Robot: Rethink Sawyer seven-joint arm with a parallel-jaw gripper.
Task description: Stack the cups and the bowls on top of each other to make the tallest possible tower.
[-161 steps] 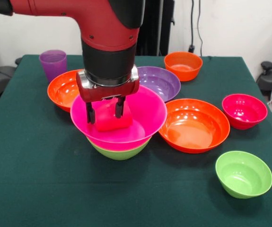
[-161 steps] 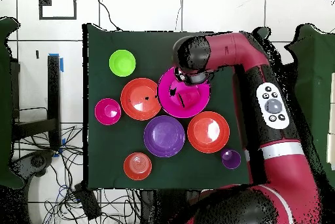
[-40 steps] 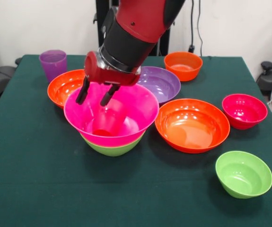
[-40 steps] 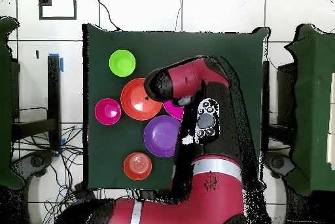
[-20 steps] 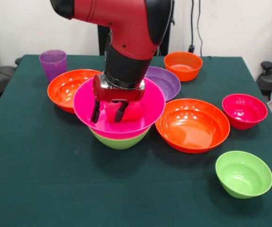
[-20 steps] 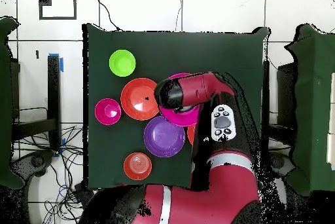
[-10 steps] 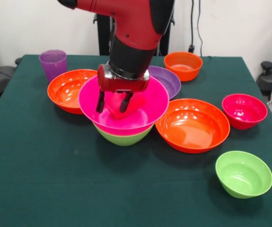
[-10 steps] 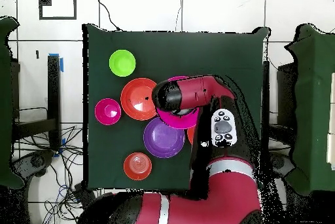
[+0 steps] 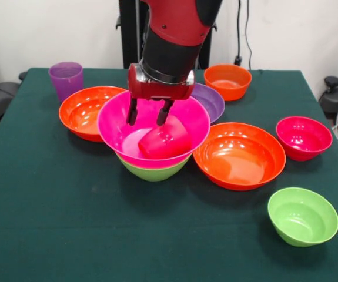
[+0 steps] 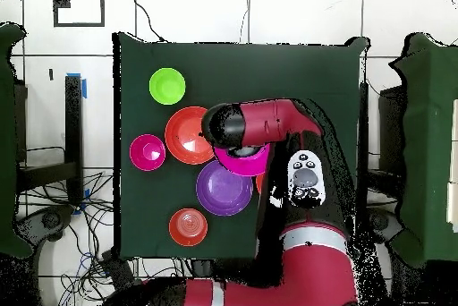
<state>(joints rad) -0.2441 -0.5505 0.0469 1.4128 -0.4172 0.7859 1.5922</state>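
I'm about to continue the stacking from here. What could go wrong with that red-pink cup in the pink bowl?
1. The red-pink cup lies on its side in the hot pink bowl; anything stacked on it would likely sit crooked or slide.
2. The open tool hangs just above it; regrasping a tipped cup may push it along the curved wall.
3. The pink bowl sits on a smaller lime green bowl; downward pressure off-centre might tilt the pile.

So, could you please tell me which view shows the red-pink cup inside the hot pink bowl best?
The front view: the red-pink cup lies tipped on its side in the hot pink bowl, just below the open pincer. In the overhead view the arm covers the cup completely; only a sliver of the bowl's rim shows.
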